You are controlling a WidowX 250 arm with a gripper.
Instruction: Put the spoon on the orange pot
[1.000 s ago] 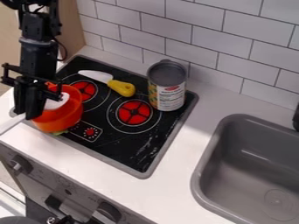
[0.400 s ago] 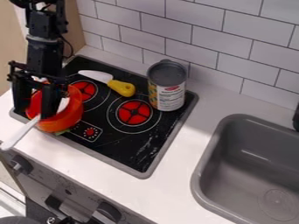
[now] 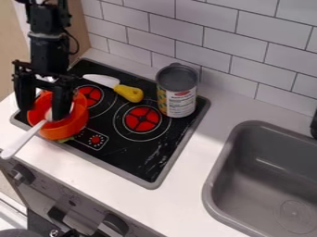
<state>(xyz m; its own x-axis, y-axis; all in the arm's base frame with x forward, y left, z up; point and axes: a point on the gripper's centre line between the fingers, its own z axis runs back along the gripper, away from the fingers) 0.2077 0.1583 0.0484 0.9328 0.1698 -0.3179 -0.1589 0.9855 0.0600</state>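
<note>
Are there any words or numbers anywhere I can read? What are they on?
None can be read.
Can: its label has print, too small to read.
Stovetop: tiny marks circle the red dial picture, too small to tell if they're numbers.

From where I stand: wall [image 3: 248, 46], white brick-pattern tile, grey joints, 11 to 3 o'clock. Tan panel [image 3: 9, 41] at 10. White counter [image 3: 186, 194], centre to 6. Black hob [image 3: 123, 152], grey rim, red burners, toward 9. Grey sink [image 3: 210, 185] at 4; pale glint inside. Grey stove front [image 3: 68, 199] with dark knobs [image 3: 22, 173], 7 to 8. Soft shadow on counter, between hob and sink.
</note>
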